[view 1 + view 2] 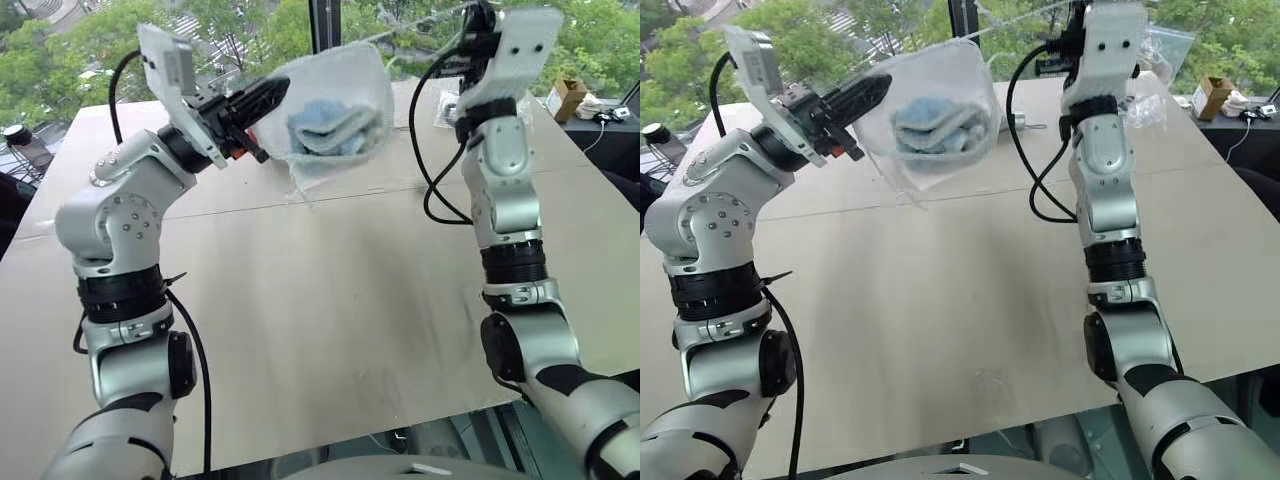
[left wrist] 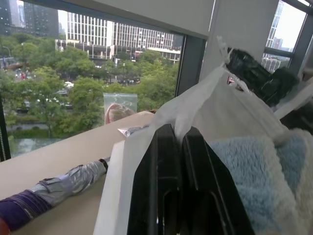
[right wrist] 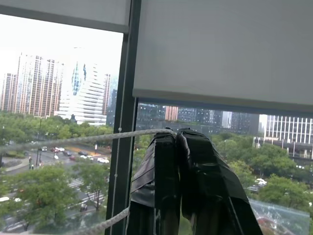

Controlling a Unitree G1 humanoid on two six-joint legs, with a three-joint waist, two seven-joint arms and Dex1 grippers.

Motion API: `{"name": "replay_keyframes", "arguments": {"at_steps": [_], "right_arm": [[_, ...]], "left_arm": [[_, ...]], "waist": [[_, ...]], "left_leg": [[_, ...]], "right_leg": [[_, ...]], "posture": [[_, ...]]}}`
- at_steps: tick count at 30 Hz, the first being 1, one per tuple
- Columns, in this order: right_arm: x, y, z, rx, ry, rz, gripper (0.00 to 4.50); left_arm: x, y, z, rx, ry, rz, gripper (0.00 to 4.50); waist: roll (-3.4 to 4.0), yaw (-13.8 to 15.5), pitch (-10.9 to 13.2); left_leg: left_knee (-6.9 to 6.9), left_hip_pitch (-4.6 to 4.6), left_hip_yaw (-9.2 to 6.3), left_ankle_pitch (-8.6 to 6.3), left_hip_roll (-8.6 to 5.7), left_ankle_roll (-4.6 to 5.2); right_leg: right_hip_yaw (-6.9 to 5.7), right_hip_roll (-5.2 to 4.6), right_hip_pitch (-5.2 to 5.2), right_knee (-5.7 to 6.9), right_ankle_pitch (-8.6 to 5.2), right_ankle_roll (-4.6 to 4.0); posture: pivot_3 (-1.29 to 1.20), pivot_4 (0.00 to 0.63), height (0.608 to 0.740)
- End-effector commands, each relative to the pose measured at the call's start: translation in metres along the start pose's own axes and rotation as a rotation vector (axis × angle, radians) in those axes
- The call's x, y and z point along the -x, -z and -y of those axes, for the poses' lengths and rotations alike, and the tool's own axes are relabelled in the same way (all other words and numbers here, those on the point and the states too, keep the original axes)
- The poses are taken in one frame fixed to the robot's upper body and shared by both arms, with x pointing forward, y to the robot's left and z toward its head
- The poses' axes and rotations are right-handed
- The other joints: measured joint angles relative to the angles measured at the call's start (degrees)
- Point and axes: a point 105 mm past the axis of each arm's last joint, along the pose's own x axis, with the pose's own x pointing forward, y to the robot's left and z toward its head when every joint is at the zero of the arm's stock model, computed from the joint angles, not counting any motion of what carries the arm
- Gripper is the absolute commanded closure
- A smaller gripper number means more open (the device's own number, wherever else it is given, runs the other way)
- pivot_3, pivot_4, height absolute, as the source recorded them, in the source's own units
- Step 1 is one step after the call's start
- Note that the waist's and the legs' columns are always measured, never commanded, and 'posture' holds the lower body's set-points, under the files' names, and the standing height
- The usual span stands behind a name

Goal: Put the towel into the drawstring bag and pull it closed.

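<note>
The drawstring bag [image 1: 335, 85], thin white and semi-sheer, hangs in the air above the table. The light-blue fluffy towel [image 1: 335, 125] lies inside it and shows through the fabric; the left wrist view has it as towel [image 2: 254, 176]. My left gripper [image 1: 272, 95] is shut on the bag's left edge, and white fabric is pinched between its black fingers [image 2: 164, 161]. My right gripper [image 3: 175, 133] is raised high on the right, pointing upward, and is shut on the bag's white cord [image 3: 88, 139]. The cord [image 1: 1025, 25] runs taut from the bag's mouth to it.
The tan table [image 1: 330, 310] spreads below both arms. Clear plastic zip bags [image 1: 1162, 48] and a cardboard box [image 1: 568, 97] sit at the far right. A folded purple-grey umbrella [image 2: 58, 183] lies near the window side. Windows stand just beyond the far edge.
</note>
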Motion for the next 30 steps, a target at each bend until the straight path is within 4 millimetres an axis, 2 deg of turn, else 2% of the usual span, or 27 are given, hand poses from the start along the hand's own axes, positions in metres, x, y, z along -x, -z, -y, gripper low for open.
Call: {"name": "replay_keyframes", "arguments": {"at_steps": [1, 6, 7, 8, 13, 14, 17, 20, 23, 25, 30], "right_arm": [[-0.004, -0.019, 0.011, -0.014, 0.045, 0.070, 4.38], [-0.004, -0.019, 0.013, -0.013, 0.042, 0.069, 4.38], [-0.003, -0.020, 0.013, -0.014, 0.041, 0.068, 4.47], [-0.004, -0.020, 0.013, -0.016, 0.039, 0.068, 4.47], [-0.005, -0.024, 0.002, -0.037, 0.003, 0.075, 4.50], [-0.005, -0.024, -0.001, -0.042, -0.003, 0.074, 4.50], [-0.004, -0.024, -0.003, -0.054, -0.008, 0.070, 4.50], [-0.005, -0.024, -0.007, -0.071, -0.010, 0.067, 4.50], [-0.005, -0.025, -0.012, -0.084, -0.020, 0.066, 4.50], [-0.006, -0.026, -0.016, -0.092, -0.028, 0.064, 4.50], [-0.005, -0.025, -0.020, -0.101, -0.034, 0.054, 4.50]], "left_arm": [[-0.003, 0.021, -0.004, -0.089, -0.024, -0.086, 4.50], [-0.014, 0.019, 0.001, -0.158, -0.006, -0.033, 4.50], [-0.015, 0.016, 0.002, -0.153, -0.006, -0.009, 4.22], [-0.016, 0.014, 0.004, -0.148, -0.002, 0.010, 4.22], [-0.010, 0.006, 0.010, -0.082, 0.017, 0.107, 2.23], [-0.007, 0.008, 0.011, -0.051, 0.027, 0.110, 2.23], [0.006, 0.024, 0.010, 0.027, 0.020, 0.072, 2.23], [0.019, 0.058, 0.015, 0.074, 0.014, -0.062, 2.23], [0.019, 0.086, 0.036, 0.101, 0.054, -0.146, 2.23], [0.011, 0.106, 0.063, 0.138, 0.126, -0.183, 2.23], [-0.011, 0.134, 0.103, 0.197, 0.218, -0.201, 2.23]], "waist": [[0.00, -0.3, 0.0], [-0.01, -0.3, 0.0], [-0.01, -0.3, 0.0], [-0.01, -0.3, 0.0], [-0.01, -0.5, 0.0], [-0.01, -0.6, 0.0], [-0.01, -0.7, 0.0], [0.00, -0.8, 0.0], [0.00, -0.5, 0.0], [0.00, -0.1, 0.0], [-0.01, 0.0, 0.0]], "left_leg": [[0.00, -0.02, 0.00, 0.00, 0.00, 0.00], [0.02, -0.21, 0.02, 0.03, 0.00, -0.05], [0.02, -0.21, 0.03, 0.03, 0.00, -0.04], [0.02, -0.21, 0.03, 0.03, 0.00, -0.05], [0.03, -0.19, 0.05, 0.03, 0.00, -0.04], [0.03, -0.17, 0.04, 0.02, 0.01, -0.04], [0.01, -0.12, 0.05, 0.02, 0.02, -0.04], [0.01, -0.09, 0.04, 0.02, 0.04, -0.03], [0.02, -0.08, 0.05, 0.02, 0.04, -0.03], [0.04, -0.11, 0.02, 0.02, 0.02, -0.04], [0.12, -0.12, 0.11, 0.03, -0.06, -0.04]], "right_leg": [[0.02, -0.01, -0.02, 0.01, 0.00, 0.00], [0.04, -0.03, -0.23, 0.11, 0.00, -0.01], [0.04, -0.03, -0.23, 0.11, 0.00, -0.01], [0.05, -0.03, -0.24, 0.12, 0.00, -0.01], [0.11, -0.03, -0.25, 0.17, 0.00, -0.01], [0.15, -0.03, -0.25, 0.19, 0.00, 0.00], [0.25, -0.01, -0.30, 0.27, 0.00, 0.00], [0.25, 0.01, -0.32, 0.32, 0.00, -0.01], [0.27, -0.01, -0.36, 0.42, -0.01, -0.01], [0.22, -0.06, -0.34, 0.41, -0.01, -0.01], [0.31, -0.17, -0.29, 0.39, 0.00, 0.00]], "posture": [[0.00, 0.150, 0.740], [0.00, 0.150, 0.740], [0.00, 0.150, 0.740], [0.00, 0.150, 0.740], [0.00, 0.150, 0.740], [0.00, 0.150, 0.740], [0.00, 0.150, 0.740], [0.00, 0.150, 0.740], [0.00, 0.150, 0.740], [0.00, 0.150, 0.740], [0.00, 0.150, 0.740]]}}
